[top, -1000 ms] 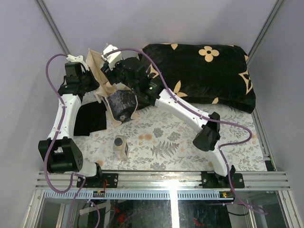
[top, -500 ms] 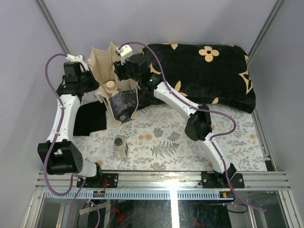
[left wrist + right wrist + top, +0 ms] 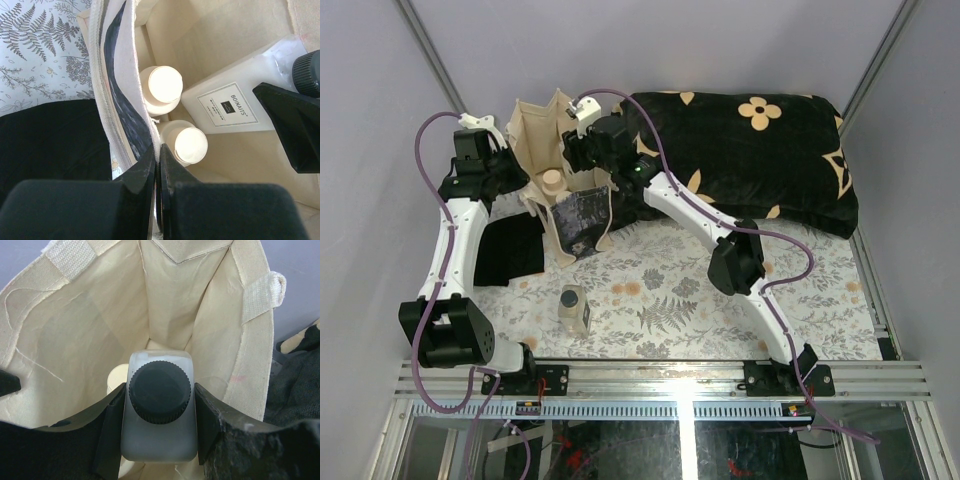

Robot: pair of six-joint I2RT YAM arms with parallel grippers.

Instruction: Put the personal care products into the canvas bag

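Against the view of a second ago, the bag (image 3: 535,125) is changed. There it is slumped and half hidden under the right gripper; now it is stood up with its mouth spread. Over the last half second almost nothing is altered, so the descent is judged to be finished or nearly so.

The mouth is kept open by the left gripper (image 3: 157,155), which is fully closed and pinched on the bag's front wall at the rim. The right gripper (image 3: 159,405) is set about half open inside the mouth, and its fingers are pressed to both flat sides of the white bottle (image 3: 158,445) — the bottle is held upright, dark cap uppermost.

In the left wrist view that bottle is seen well down in the bag, against the far wall. Whether it is resting on the bottom cannot be told. The two beige bottles (image 3: 161,84) are stood just beside it, close to the front wall, and are already packed.

Three of the four products are thus inside the bag, though one is not yet let go. The tan bottle (image 3: 573,310) is left on the table (image 3: 720,300), well apart from the bag and nearer the arms' bases — it is judged the last item to be fetched once the white bottle is released.
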